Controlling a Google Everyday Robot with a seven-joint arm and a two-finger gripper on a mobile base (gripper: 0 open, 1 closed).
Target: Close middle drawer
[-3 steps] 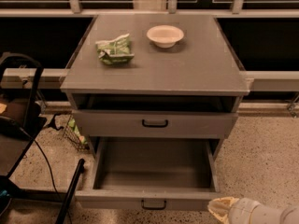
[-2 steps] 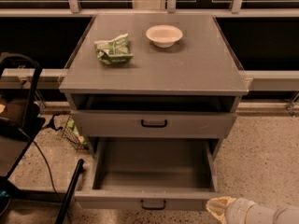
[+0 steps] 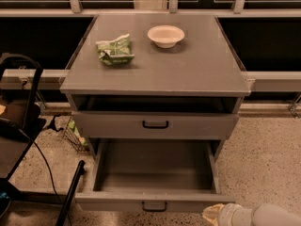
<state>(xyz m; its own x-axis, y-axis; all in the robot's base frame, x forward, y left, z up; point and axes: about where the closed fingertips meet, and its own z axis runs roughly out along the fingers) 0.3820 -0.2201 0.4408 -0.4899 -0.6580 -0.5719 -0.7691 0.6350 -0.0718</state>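
1. Speckled floor (image 3: 273, 149) and dark windows surround a grey cabinet (image 3: 188, 69).
2. The gripper (image 3: 217, 214) sits at the bottom edge, lower right; whether it is open or closed cannot be made out.
3. Just left of it, the middle drawer (image 3: 155, 173) stands pulled far out, its inside bare.
4. Above and left of it, on the cabinet top, are a white bowl (image 3: 165, 35) and a crumpled green packet (image 3: 114, 49).
5. Far left stands a black frame (image 3: 19, 79) with a cable (image 3: 44, 161).
6. The packet's print is unreadable.

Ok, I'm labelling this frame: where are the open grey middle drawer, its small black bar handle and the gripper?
Open grey middle drawer (image 3: 155, 171), camera view, bare inside floor.
Small black bar handle (image 3: 154, 206), camera view, middle of the bar.
Gripper (image 3: 214, 214), camera view, pale tip, bottom right near drawer front.
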